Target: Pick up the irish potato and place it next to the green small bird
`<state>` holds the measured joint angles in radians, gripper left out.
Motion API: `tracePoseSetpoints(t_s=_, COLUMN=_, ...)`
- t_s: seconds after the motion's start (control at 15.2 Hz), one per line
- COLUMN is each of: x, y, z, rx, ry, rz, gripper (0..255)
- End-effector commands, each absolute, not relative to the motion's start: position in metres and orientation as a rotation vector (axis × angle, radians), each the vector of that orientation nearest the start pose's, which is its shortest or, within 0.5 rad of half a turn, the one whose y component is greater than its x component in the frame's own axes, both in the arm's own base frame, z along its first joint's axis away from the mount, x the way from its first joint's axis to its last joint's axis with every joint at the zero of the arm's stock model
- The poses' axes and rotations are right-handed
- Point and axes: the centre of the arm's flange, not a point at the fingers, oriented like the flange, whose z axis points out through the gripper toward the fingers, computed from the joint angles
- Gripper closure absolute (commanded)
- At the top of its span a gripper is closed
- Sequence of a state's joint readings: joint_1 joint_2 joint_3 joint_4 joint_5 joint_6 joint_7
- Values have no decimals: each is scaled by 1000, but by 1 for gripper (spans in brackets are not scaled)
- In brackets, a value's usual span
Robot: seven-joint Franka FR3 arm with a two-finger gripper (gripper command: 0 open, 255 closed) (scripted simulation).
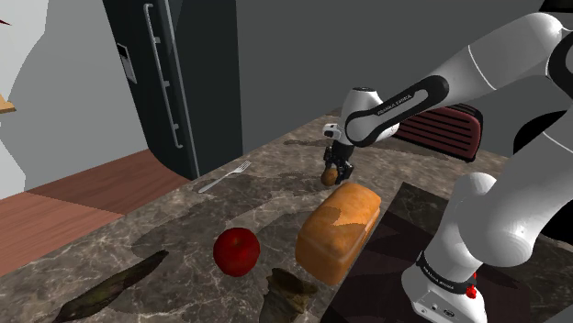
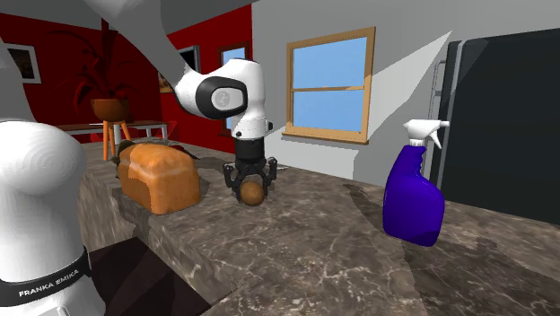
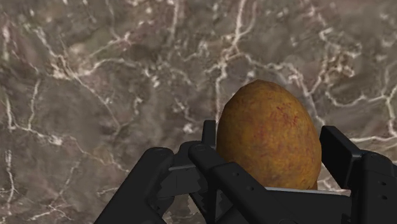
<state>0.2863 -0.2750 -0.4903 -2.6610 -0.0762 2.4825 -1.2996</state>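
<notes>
A brown-orange irish potato (image 3: 267, 133) sits between my two black fingers (image 3: 213, 167), which press on both of its sides. My gripper (image 1: 332, 173) points straight down, shut on the potato (image 1: 328, 177), at or just above the marble counter (image 1: 184, 220) beyond the far end of the bread loaf. In the second exterior view the gripper (image 2: 252, 182) clasps the potato (image 2: 253, 194) right of the loaf. A small dark olive-green lumpy shape (image 1: 290, 288), possibly the bird, lies at the counter's near edge by the apple.
A bread loaf (image 1: 338, 229) lies just in front of the gripper, and a red apple (image 1: 236, 250) is left of it. A fork (image 1: 223, 177), a long dark olive object (image 1: 110, 289), a blue spray bottle (image 2: 411, 202) and a dark red appliance (image 1: 445, 131) also stand on the counter.
</notes>
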Motion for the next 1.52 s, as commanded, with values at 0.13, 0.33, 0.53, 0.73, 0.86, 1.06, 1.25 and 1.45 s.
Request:
tracePoseSetpoints(t_s=0.13, x=408, y=-76, z=326, rx=-2610, ry=-1721, rz=-164, gripper=255)
tracePoseSetpoints(t_s=0.33, x=408, y=-76, z=326, rx=-2610, ry=-1721, rz=-164, gripper=255)
tracePoseSetpoints(t_s=0.53, x=408, y=-76, z=336, rx=-2610, ry=-1721, rz=-164, gripper=255)
tracePoseSetpoints(t_s=0.73, x=408, y=-76, z=352, rx=-2610, ry=-1721, rz=-164, gripper=255)
tracePoseSetpoints(t_s=0.86, x=408, y=-76, z=363, rx=-2610, ry=-1721, rz=-164, gripper=255)
tracePoseSetpoints(t_s=1.06, x=408, y=-76, z=379, rx=-2610, ry=-1721, rz=-164, gripper=255)
tracePoseSetpoints(t_s=1.25, x=408, y=-76, z=394, rx=-2610, ry=-1721, rz=-164, gripper=255)
tracePoseSetpoints(t_s=1.45, x=408, y=-76, z=410, rx=-2610, ry=-1721, rz=-164, gripper=255)
